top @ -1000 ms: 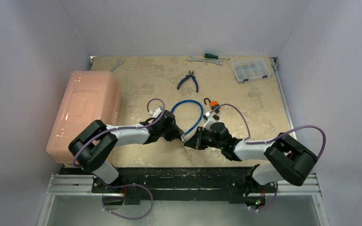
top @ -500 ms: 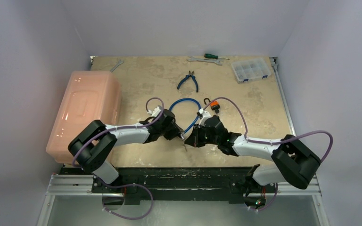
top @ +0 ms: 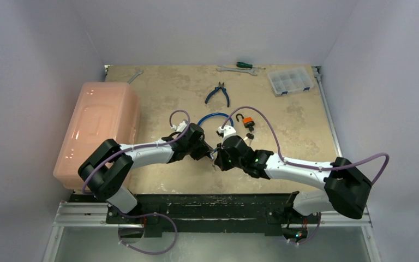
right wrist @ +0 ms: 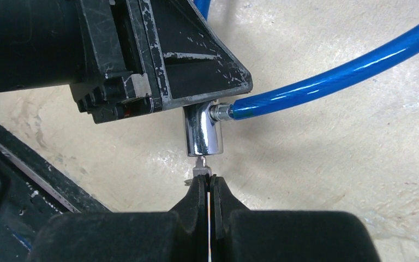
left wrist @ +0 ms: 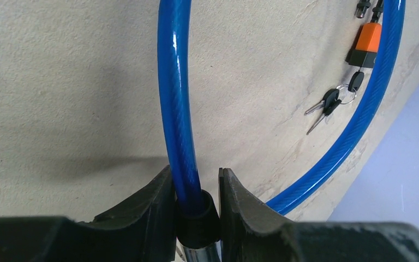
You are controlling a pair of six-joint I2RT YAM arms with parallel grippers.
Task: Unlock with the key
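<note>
Two robot arms meet over the near middle of the table (top: 163, 93), working on a blue cable lock (left wrist: 175, 98) whose loop lies toward the far side. The left end effector (left wrist: 196, 185) is partly closed, its two fingers clamped on either side of the black collar at the end of the cable, so that the chrome lock barrel (right wrist: 202, 134) sticks out just below its fingertips. The right end effector (right wrist: 209, 183) comes in from the right with its fingers pressed together, pinching the thin silver key (right wrist: 201, 170), whose blade enters the open end of the barrel. A second end of the blue cable joins the side of the barrel through a small metal ferrule. Just right of the loop, farther off, sit an orange padlock (left wrist: 368, 41) and a small bunch of black-headed spare keys (left wrist: 327, 103) flat on the table. A pink plastic box (top: 101, 123) stands at the left edge. Blue-handled pliers (top: 218, 94) lie beyond the loop, with a clear compartment case (top: 290, 81) at the far right and a wrench (top: 234, 69) and green screwdriver (top: 245, 65) along the far edge.
</note>
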